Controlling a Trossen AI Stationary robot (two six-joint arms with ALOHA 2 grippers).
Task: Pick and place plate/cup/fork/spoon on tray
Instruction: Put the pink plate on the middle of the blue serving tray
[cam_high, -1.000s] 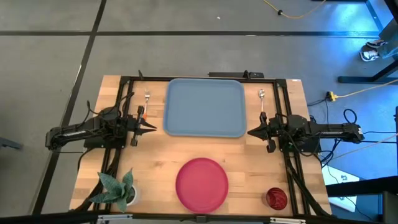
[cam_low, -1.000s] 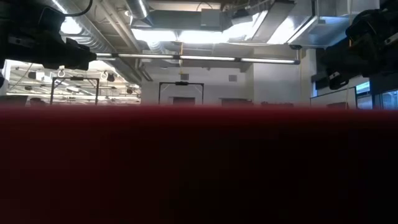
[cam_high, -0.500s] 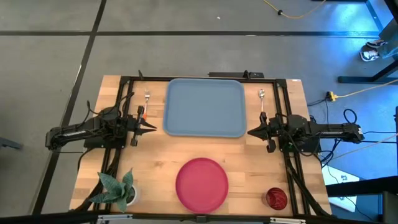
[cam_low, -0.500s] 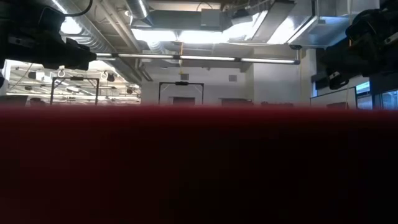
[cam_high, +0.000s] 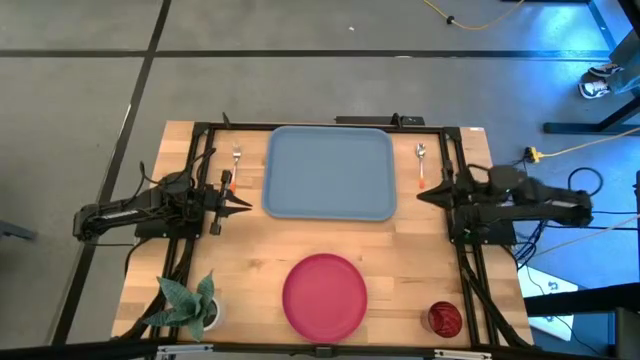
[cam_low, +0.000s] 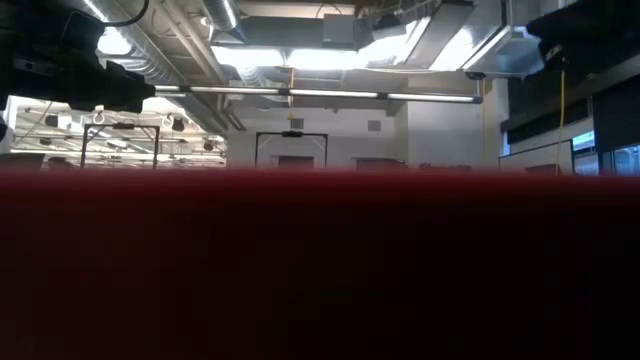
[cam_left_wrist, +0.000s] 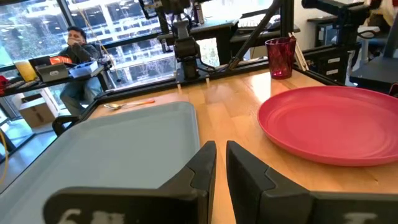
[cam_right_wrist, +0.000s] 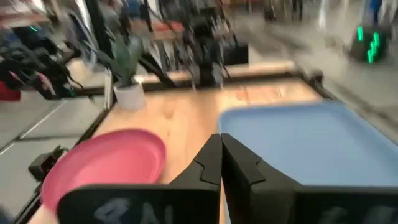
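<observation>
Starting phase, nothing loaded: tray (cam_high: 330, 172) bare, sitting between the two grippers; plate (cam_high: 325, 296) on the table near edge, off to the side of both tools; cup (cam_high: 444, 318) in the near corner on the right arm's side; spoon (cam_high: 421, 162) just beside the right gripper (cam_high: 421, 196), fork (cam_high: 236, 162) just beside the left gripper (cam_high: 246, 203), each outside a tray end

Right gripper has its fingers pressed together, empty, hovering off the tray's end next to the spoon, so the spoon looks like the first pick. Next move calls for spreading the fingers, then dropping over the orange handle

Left gripper nearly closed, narrow gap, holding nothing, parked at the tray's other end

Surface: pale wood tabletop (cam_high: 260, 250), black frame rails, potted plant (cam_high: 190, 303) on the left arm's near corner. Room: grey floor, cables; a seated person (cam_left_wrist: 78, 53) at a desk by windows
</observation>
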